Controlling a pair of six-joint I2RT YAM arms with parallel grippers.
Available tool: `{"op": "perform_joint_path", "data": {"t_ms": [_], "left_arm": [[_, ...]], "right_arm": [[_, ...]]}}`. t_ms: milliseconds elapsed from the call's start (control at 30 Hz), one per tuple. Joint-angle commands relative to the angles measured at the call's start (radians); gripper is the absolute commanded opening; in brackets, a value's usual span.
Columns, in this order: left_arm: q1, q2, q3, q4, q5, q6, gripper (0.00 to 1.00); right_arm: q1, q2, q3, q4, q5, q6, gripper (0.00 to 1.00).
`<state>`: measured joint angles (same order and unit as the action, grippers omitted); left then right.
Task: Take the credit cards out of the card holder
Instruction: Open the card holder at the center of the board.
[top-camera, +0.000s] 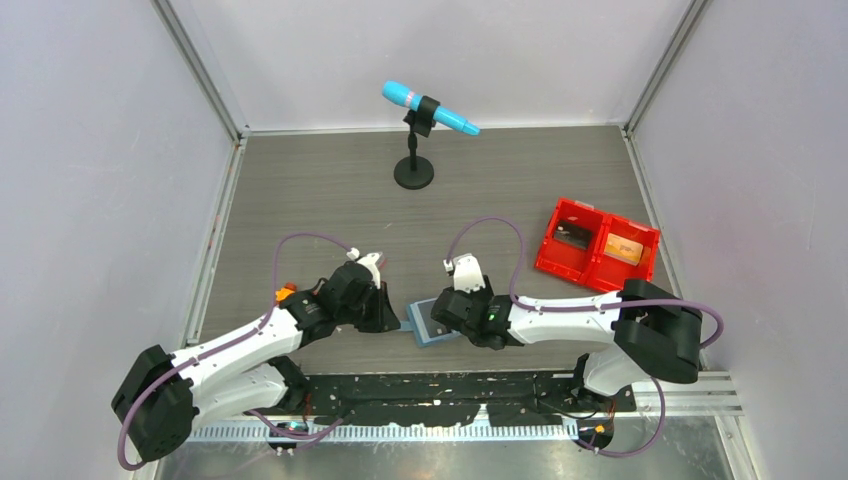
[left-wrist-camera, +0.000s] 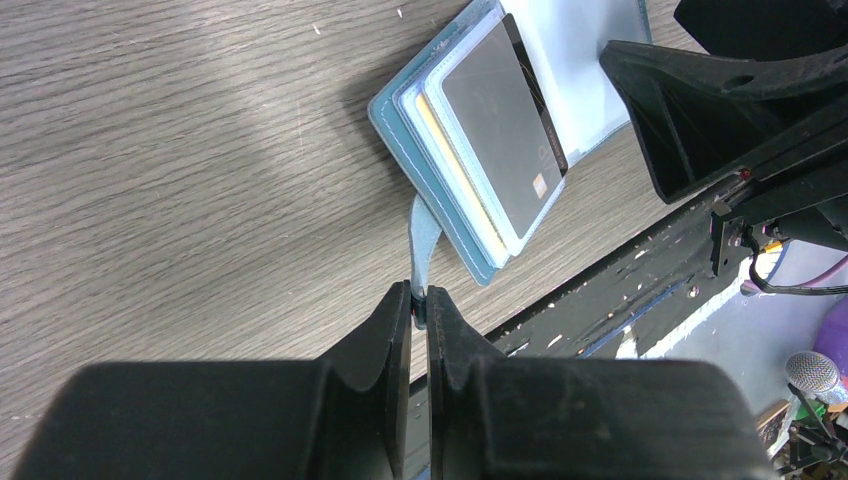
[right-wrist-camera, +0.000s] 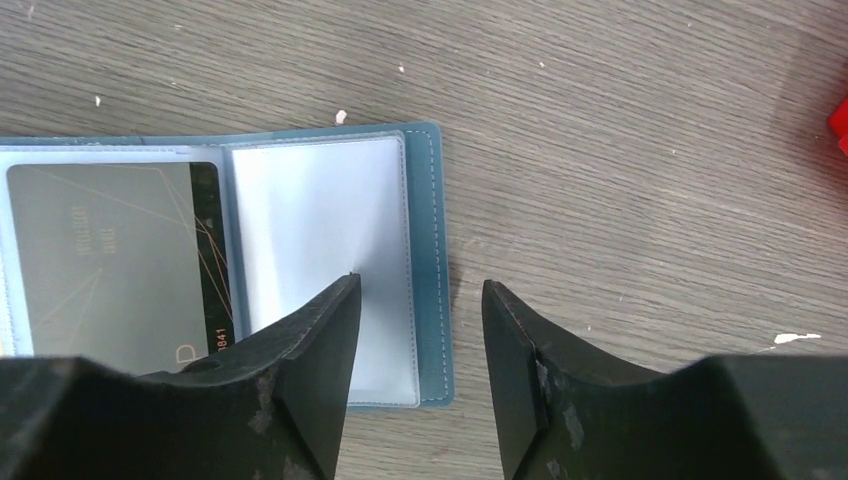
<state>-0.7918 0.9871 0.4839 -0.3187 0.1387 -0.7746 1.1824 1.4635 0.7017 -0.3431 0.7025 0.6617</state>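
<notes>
The teal card holder lies open on the table between my two grippers. My left gripper is shut on the thin teal strap that hangs from the card holder. A grey credit card sits in the top clear sleeve, and the yellow edge of another card shows beneath it. My right gripper stands open over the card holder's right edge, one finger above an empty clear pocket and the other over bare table. The grey card lies to its left.
A red two-compartment bin stands at the right with something in each half. A blue microphone on a black stand is at the back centre. A small orange object lies beside the left arm. The black rail runs just below the card holder.
</notes>
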Motion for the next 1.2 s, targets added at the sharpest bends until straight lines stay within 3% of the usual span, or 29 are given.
{"op": "perform_joint_path", "data": {"t_ms": [0,300,567,1000,1167], "left_arm": [[-0.001,-0.001,-0.004,0.036,-0.012,0.008,0.00],[-0.001,-0.003,-0.007,0.053,0.002,0.001,0.00],[-0.001,0.003,-0.008,0.061,0.008,0.000,0.00],[-0.001,0.008,-0.008,0.052,-0.005,-0.002,0.00],[-0.001,-0.066,-0.010,0.051,-0.024,-0.044,0.07]], "right_arm": [[-0.003,-0.031,0.025,-0.032,0.056,0.028,0.51],[0.005,-0.048,0.088,-0.045,0.055,-0.069,0.32],[0.031,0.068,0.182,-0.078,0.073,-0.160,0.11],[0.057,0.150,0.211,-0.121,0.091,-0.115,0.10],[0.057,0.147,0.187,-0.089,0.061,-0.101,0.10]]}}
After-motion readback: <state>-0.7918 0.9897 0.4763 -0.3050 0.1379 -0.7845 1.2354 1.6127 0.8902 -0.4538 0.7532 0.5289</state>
